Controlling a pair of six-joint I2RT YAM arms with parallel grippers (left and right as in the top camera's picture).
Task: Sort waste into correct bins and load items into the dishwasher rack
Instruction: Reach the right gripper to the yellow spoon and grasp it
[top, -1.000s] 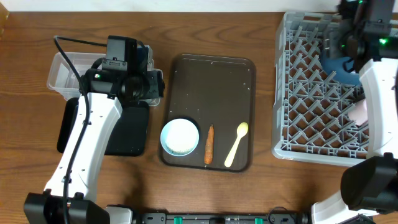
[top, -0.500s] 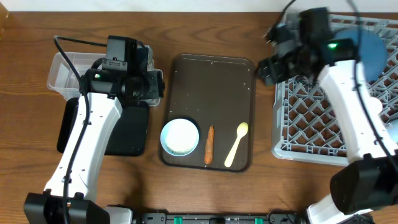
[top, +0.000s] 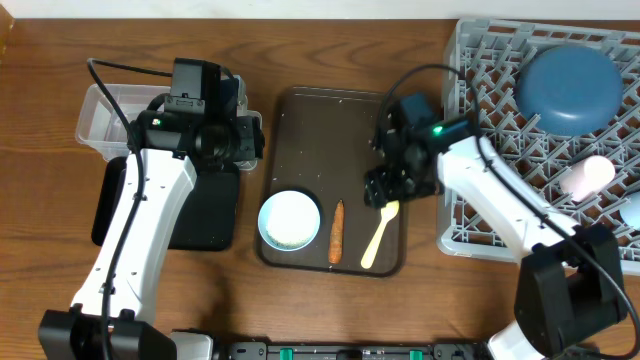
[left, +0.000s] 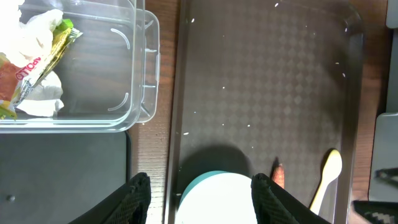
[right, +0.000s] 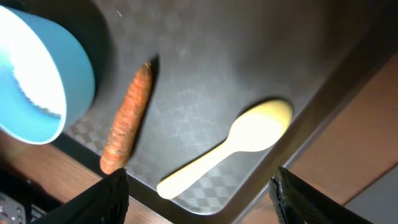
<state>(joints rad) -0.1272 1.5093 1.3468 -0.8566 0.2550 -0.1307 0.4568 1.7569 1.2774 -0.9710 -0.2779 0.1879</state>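
Overhead: on the dark brown serving tray (top: 345, 98), the pale yellow spoon (top: 378, 235) lies in its front-right corner, just right of the carrot (top: 337, 232) and the bowl (top: 290, 220). The right gripper (top: 385, 188) hovers over the spoon's rounded end.

Left wrist: the left gripper (left: 202, 190) is spread wide and empty above the tray's left side.

Right wrist: the right gripper's fingers (right: 115, 190) are spread wide, holding nothing. The spoon looks light, rigid and probably slippery, so pinching across its narrow handle seems best.
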